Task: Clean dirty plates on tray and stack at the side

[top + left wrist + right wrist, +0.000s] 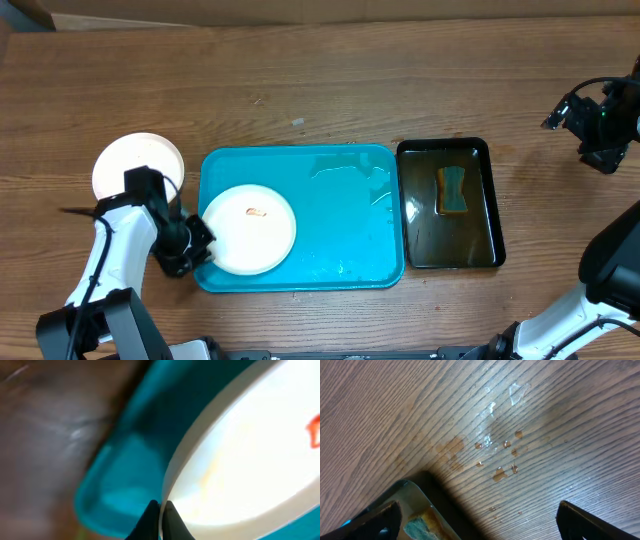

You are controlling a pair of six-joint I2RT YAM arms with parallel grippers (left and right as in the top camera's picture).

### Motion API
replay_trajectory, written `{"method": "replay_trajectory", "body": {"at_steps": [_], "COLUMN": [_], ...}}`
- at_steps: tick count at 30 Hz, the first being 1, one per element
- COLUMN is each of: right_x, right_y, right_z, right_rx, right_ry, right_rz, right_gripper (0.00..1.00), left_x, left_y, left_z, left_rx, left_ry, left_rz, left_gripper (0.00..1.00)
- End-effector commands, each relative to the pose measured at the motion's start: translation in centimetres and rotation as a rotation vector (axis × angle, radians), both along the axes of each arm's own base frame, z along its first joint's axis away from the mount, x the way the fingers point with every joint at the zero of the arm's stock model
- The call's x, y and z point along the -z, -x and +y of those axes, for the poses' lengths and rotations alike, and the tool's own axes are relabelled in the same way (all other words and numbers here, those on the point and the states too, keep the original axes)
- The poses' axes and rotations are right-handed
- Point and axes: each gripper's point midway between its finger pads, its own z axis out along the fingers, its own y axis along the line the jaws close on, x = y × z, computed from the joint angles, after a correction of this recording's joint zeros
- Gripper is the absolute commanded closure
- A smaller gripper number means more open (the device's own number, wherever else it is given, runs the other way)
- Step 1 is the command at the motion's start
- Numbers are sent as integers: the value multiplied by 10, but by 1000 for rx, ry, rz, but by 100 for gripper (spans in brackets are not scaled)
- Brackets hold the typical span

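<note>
The left tool [192, 245] sits at the left rim of the plate [250, 232], over the left wall of the tray [340, 220], close to the near edge of the desk [350, 80]. From the tool the plate lies to the right, toward the desk's middle. It is round, so no axis matters; only its left rim is offered. A smear [257, 211] shows on its face. A second plate [135, 165] rests on bare desk toward the left edge, just beyond the tray's far-left corner; whether it is one plate or a stack I cannot tell. The right tool [590, 125] hangs near the far-right corner, well apart from both plates, past the black tray [450, 245] and its sponge [452, 190]. The left arm is much the nearer.

From the left wrist, blurred, the tool's fingertips [150, 516] are drawn almost together with the plate's rim running between them, so I judge it pinched on that edge. The plate fills the right side and the tray's corner lies to the left.

From the right wrist, the right tool [479, 510] stands wide apart with nothing in it, above wet desk beside the black tray's corner.

A lift to the side would carry the plate left, toward the second plate.
</note>
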Motion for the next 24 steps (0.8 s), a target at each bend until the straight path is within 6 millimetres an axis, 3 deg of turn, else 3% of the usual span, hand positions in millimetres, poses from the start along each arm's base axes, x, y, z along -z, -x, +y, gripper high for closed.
{"method": "replay_trajectory", "body": {"at_steps": [1,10,12,13,15,18,24], "right_x": [-13,-13,-13,-13,-13,-13,-13], "right_y": [-3,-3,-3,-3,-3,-3,-3], "right_z": [-3,-3,-3,-3,-3,-3,-3], "right_rx": [2,2,2,2,2,2,2], "right_ry": [17,17,17,17,17,17,17], "right_rz": [-35,-34,-34,-34,-35,-35,-34], "right_gripper": [0,0,0,0,0,0,0], "left_x": [-6,-8,-9,-9,-15,-26,-27], "left_y": [-20,-61,-69,-72,-77,-70,-39], "left_z": [-23,-71,-74,-74,-76,-84,-103], "left_rx": [131,352,386,397,410,404,409], "left_ry": [49,-16,-68,-90,-106,-55,42], "left_rz": [-93,-281,-313,-325,-337,-293,-177], "left_gripper": [95,89,79,66,51,33,37]}}
